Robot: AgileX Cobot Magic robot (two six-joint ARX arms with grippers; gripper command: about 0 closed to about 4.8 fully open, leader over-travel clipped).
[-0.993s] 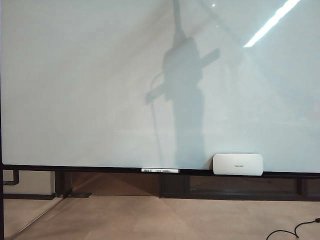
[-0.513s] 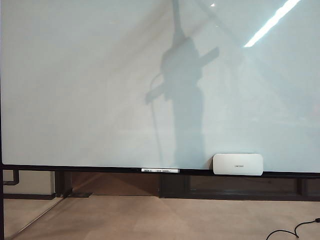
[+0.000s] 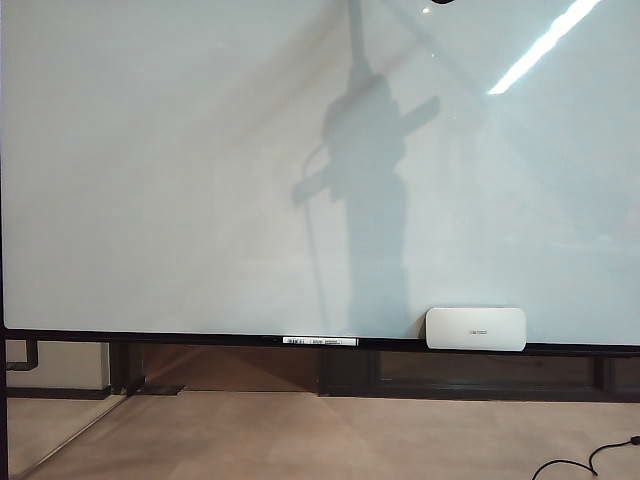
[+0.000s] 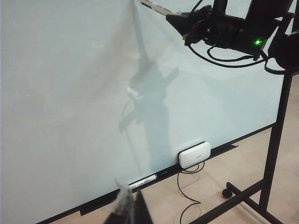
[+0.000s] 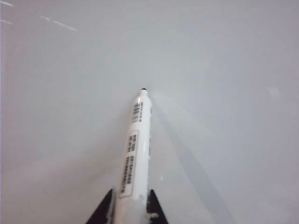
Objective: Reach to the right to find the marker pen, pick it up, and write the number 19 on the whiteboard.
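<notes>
The whiteboard [image 3: 150, 180] fills the exterior view, and no number 19 shows on it. My right gripper [image 5: 131, 207] is shut on the marker pen [image 5: 138, 149], a white barrel with a black tip. The tip points at the whiteboard [image 5: 224, 70] and is very close to it; I cannot tell whether it touches. The left wrist view shows the right gripper [image 4: 175, 17] high up by the whiteboard [image 4: 60, 93], with the marker pen [image 4: 156, 7] sticking out. My left gripper [image 4: 130, 211] hangs back from the board, its fingers together and nothing in them. The arm's shadow [image 3: 370, 180] falls on the board.
A white eraser [image 3: 476, 328] [image 4: 195, 154] sits on the dark bottom rail [image 3: 150, 337]. A second marker [image 3: 320, 341] [image 4: 143, 180] lies on the rail to its left. The board's stand has a dark post [image 4: 275, 140] and a wheeled foot [image 4: 227, 192]. A cable [image 4: 187, 186] trails on the floor.
A dark bit of the right arm has come into the top edge of the exterior view. The arm's shadow on the board has barely shifted.
</notes>
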